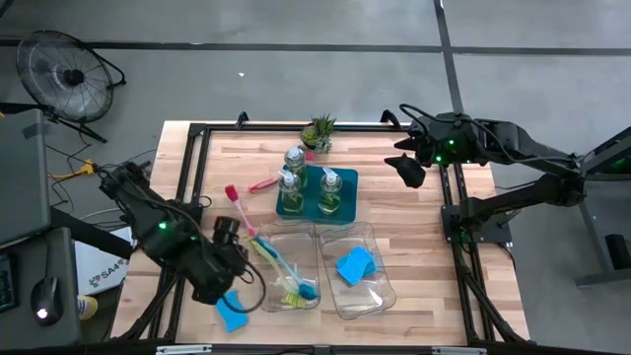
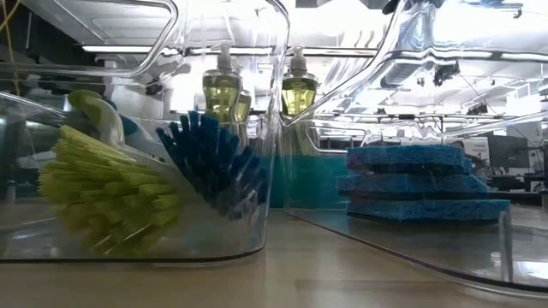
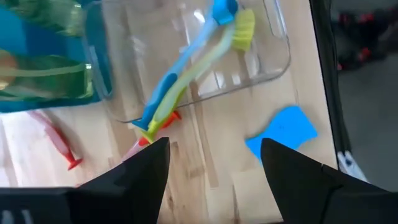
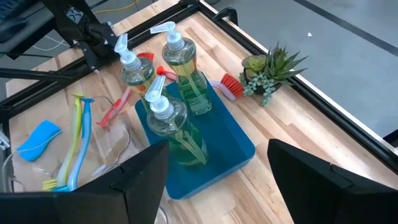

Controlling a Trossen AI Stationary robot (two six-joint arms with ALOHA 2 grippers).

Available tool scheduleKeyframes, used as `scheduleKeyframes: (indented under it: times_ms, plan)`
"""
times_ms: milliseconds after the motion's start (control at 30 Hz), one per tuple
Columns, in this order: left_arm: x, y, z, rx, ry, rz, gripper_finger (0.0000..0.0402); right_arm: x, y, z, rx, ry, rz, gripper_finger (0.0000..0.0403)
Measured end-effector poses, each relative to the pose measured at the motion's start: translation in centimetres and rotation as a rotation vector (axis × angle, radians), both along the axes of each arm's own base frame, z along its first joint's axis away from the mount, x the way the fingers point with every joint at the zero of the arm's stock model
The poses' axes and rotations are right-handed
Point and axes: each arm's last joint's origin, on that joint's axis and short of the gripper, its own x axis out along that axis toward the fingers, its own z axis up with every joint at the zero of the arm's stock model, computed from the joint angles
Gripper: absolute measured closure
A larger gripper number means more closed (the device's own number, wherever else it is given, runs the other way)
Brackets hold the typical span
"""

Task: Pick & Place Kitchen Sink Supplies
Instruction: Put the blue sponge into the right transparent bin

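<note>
Three clear pump bottles of yellow-green soap [image 1: 315, 182] stand in the teal tray [image 4: 239, 152]. A blue brush [image 3: 180, 71] and a yellow-green brush [image 3: 205, 68] lie in the left clear bin [image 1: 308, 237], heads down, handles over its rim. Blue sponges [image 2: 419, 184] are stacked in the right bin [image 1: 380, 291]. One blue sponge [image 1: 232, 312] and two red-pink brushes [image 1: 261, 184] [image 1: 235, 200] lie on the table. My left gripper [image 3: 214, 168] hangs open above the table beside the left bin, with nothing between its fingers. My right gripper [image 4: 217, 180] waits open, high at the far right.
A small green potted plant [image 1: 318, 131] stands at the table's far edge behind the tray. Black frame rails [image 1: 197, 158] run along the table's left, far and right sides. Bare wood lies between the tray and the right rail [image 1: 414, 217].
</note>
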Motion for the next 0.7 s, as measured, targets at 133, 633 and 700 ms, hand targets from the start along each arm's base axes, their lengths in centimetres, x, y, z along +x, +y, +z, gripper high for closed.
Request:
scheduleKeyframes:
  times_ms: [133,633,700]
  plan:
    - [-1.4,0.1,0.9,-0.013,-0.059,0.02,0.0156,0.0,0.0,0.0,-0.005,0.0,-0.013,0.0135]
    - [-3.2,0.8,2.2,-0.127,-0.087,0.133,0.0156,-0.1,-0.2,0.0,0.027,-0.024,-0.109,0.0135]
    - [-3.6,0.5,2.2,-0.157,-0.072,0.156,0.0156,-0.1,-0.2,0.0,0.018,-0.022,-0.119,0.0135]
